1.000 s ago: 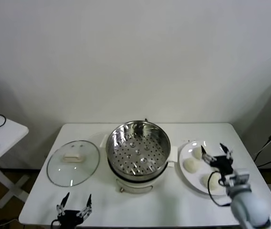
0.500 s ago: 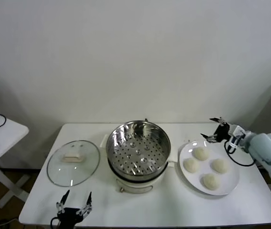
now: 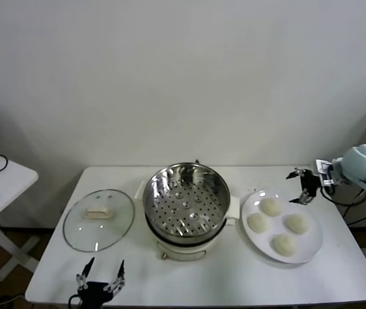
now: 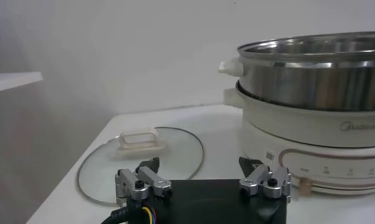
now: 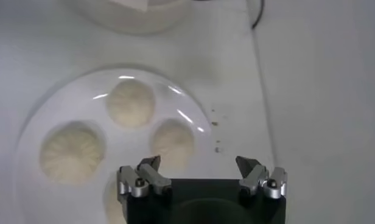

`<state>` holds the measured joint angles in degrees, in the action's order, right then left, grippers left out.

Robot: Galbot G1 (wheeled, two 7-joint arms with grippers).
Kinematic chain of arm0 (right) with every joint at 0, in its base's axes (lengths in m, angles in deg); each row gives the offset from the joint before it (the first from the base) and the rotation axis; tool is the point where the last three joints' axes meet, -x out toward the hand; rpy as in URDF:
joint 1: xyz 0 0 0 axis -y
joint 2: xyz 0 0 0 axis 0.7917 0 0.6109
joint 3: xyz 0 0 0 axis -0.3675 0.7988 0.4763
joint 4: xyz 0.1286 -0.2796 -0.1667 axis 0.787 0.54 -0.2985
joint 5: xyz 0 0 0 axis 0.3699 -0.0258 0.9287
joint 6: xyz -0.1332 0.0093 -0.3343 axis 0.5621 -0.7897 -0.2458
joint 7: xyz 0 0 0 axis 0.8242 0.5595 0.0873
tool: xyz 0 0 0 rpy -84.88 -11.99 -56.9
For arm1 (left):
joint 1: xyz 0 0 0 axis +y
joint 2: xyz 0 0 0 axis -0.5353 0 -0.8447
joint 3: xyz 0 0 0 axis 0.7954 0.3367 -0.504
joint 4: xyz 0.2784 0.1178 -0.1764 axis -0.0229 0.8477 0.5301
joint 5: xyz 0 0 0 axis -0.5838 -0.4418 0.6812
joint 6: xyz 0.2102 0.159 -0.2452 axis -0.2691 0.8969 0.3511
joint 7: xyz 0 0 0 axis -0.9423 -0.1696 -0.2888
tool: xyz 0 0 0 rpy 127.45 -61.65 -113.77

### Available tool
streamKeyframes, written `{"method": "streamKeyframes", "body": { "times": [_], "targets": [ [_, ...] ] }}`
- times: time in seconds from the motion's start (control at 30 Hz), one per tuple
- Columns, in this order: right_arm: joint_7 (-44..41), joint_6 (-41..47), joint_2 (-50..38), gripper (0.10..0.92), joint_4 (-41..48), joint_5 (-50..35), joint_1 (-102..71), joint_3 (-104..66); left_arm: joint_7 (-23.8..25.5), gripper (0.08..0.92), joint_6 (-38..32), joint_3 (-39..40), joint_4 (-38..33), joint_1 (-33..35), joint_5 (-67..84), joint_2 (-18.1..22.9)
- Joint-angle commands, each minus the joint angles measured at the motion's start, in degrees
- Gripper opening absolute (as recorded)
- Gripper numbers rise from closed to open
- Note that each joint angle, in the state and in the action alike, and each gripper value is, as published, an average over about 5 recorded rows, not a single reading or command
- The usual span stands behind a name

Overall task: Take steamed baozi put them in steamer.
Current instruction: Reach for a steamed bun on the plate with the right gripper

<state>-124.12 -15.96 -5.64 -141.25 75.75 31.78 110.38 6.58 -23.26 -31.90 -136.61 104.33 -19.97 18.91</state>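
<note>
A: What's the biggest thing there?

B: The white table (image 3: 54, 270). At its centre sits the steamer (image 3: 186, 196), a shiny perforated basket in a cream cooker base (image 4: 309, 131), with nothing in it.

A: And around it?

B: At nine o'clock from the steamer lies the glass lid (image 3: 99, 219), flat on the table. At three o'clock is the white plate (image 3: 312, 248), just beside the cooker.

A: Where are the steamed baozi (image 3: 271, 206)?

B: All four are on the plate, near each other but apart.

A: The grippers?

B: The right gripper (image 3: 303, 187) hangs above the plate's far edge, at about one o'clock from it, fingers spread wide, holding nothing. The left gripper (image 3: 100, 281) hovers at the table's near edge, around seven o'clock from the steamer, fingers apart and empty.
</note>
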Motion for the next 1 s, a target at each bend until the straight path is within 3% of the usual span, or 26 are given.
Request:
{"method": "streamKeyframes", "body": {
  "times": [0.03,0.5,1.0],
  "targets": [
    [-5.4,-1.6,8.1,0.823,9.8,-3.7,11.8,19.3,0.1,0.823,-0.1,0.0,-0.4,0.0,-0.5,0.2],
    [-1.4,-4.2,19.6,0.823,20.4,1.0,4.3,14.9,0.0,0.823,-0.2,-0.3,0.0,-0.4,-0.5,0.6],
    [0.0,-5.6,22.9,0.823,26.0,6.4,1.3,11.4,-0.2,0.823,-0.3,-1.2,1.2,-0.8,-0.4,0.5]
  ]
}}
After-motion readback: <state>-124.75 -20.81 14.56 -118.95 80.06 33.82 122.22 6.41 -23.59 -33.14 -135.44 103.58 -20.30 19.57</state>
